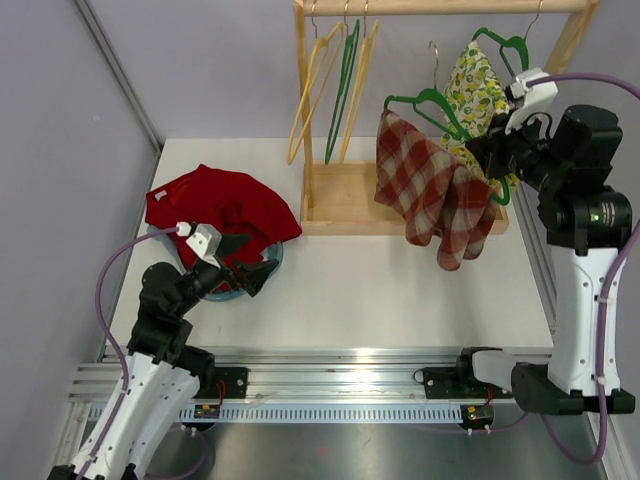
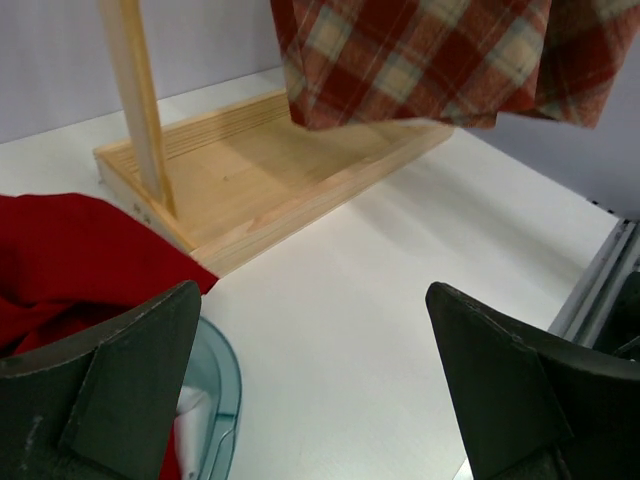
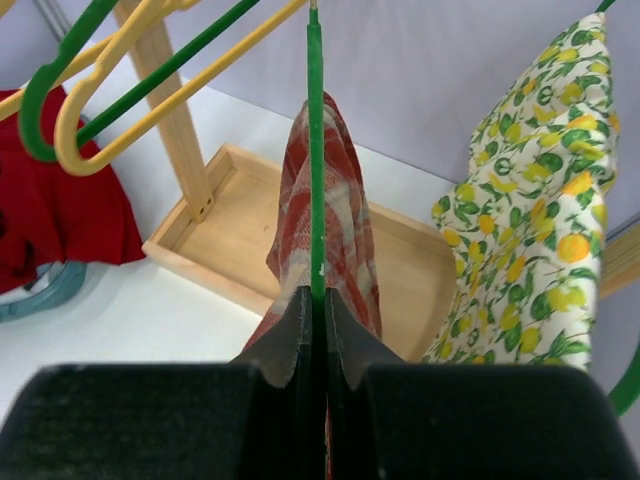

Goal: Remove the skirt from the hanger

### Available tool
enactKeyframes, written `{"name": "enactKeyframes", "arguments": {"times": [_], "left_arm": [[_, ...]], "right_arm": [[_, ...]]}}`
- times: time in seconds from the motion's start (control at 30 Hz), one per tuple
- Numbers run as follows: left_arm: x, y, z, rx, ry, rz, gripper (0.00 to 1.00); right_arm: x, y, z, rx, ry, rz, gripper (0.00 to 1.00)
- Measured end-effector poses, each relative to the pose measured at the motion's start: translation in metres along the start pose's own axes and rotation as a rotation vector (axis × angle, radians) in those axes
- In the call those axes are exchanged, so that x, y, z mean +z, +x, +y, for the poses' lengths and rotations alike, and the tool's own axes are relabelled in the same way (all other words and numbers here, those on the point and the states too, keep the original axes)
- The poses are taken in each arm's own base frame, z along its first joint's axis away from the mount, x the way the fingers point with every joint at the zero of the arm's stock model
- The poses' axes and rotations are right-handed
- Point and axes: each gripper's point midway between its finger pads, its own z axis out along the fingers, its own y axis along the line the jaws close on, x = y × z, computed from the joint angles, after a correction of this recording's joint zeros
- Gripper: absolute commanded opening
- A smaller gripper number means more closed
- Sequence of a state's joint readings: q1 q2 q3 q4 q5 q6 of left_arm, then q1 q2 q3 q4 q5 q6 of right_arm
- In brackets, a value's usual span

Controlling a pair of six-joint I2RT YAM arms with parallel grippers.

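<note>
A red plaid skirt point(image 1: 432, 195) hangs on a green hanger point(image 1: 430, 102), off the rail and held out over the wooden rack base point(image 1: 345, 205). My right gripper point(image 1: 482, 152) is shut on the hanger's arm; in the right wrist view the green hanger point(image 3: 316, 150) runs up from between my fingers point(image 3: 296, 325), with the skirt point(image 3: 340, 215) draped below. My left gripper point(image 1: 248, 262) is open and empty, well above the table by a teal basin point(image 1: 240, 285). The skirt's hem point(image 2: 420, 60) shows at the top of the left wrist view.
A red garment point(image 1: 222, 208) lies over the teal basin at the left. A wooden rack point(image 1: 440, 8) holds yellow and green empty hangers point(image 1: 335, 85) and a lemon-print garment point(image 1: 478, 95) behind the right gripper. A metal rail point(image 1: 340, 385) runs along the near edge.
</note>
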State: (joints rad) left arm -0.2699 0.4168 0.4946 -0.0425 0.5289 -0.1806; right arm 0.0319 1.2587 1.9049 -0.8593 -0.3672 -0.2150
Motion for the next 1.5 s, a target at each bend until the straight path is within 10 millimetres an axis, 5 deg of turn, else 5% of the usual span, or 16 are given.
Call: {"name": "enactKeyframes", "arguments": {"times": [0.1, 0.47, 0.6, 0.77, 0.97, 1.07, 1.1, 1.17, 1.37, 1.5], "left_arm": [[0.009, 0.001, -0.014, -0.027, 0.053, 0.004, 0.99], [0.068, 0.030, -0.139, -0.162, 0.294, 0.097, 0.99], [0.110, 0.046, -0.178, -0.189, 0.267, 0.136, 0.97], [0.166, 0.060, -0.211, -0.216, 0.200, 0.147, 0.88], [0.206, 0.072, -0.217, -0.245, 0.097, 0.157, 0.74], [0.216, 0.080, -0.216, -0.254, 0.063, 0.164, 0.48], [0.218, 0.085, -0.215, -0.250, 0.055, 0.172, 0.24], [0.221, 0.091, -0.214, -0.241, 0.043, 0.184, 0.00], [0.217, 0.086, -0.211, -0.154, 0.058, 0.186, 0.00], [0.193, 0.040, -0.211, -0.112, 0.116, 0.153, 0.00]], "right_arm": [[-0.017, 0.015, 0.014, -0.006, -0.030, 0.009, 0.00], [-0.031, 0.108, 0.059, 0.092, -0.199, 0.161, 0.00], [-0.032, 0.129, 0.070, 0.138, -0.248, 0.192, 0.00], [-0.034, 0.131, 0.076, 0.165, -0.277, 0.188, 0.00], [-0.037, 0.124, 0.079, 0.162, -0.291, 0.153, 0.00], [-0.039, 0.123, 0.075, 0.173, -0.282, 0.143, 0.00], [-0.039, 0.123, 0.074, 0.175, -0.276, 0.142, 0.00], [-0.039, 0.124, 0.072, 0.178, -0.267, 0.142, 0.00], [-0.037, 0.129, 0.067, 0.178, -0.245, 0.149, 0.00], [-0.032, 0.145, 0.058, 0.166, -0.193, 0.173, 0.00]]}}
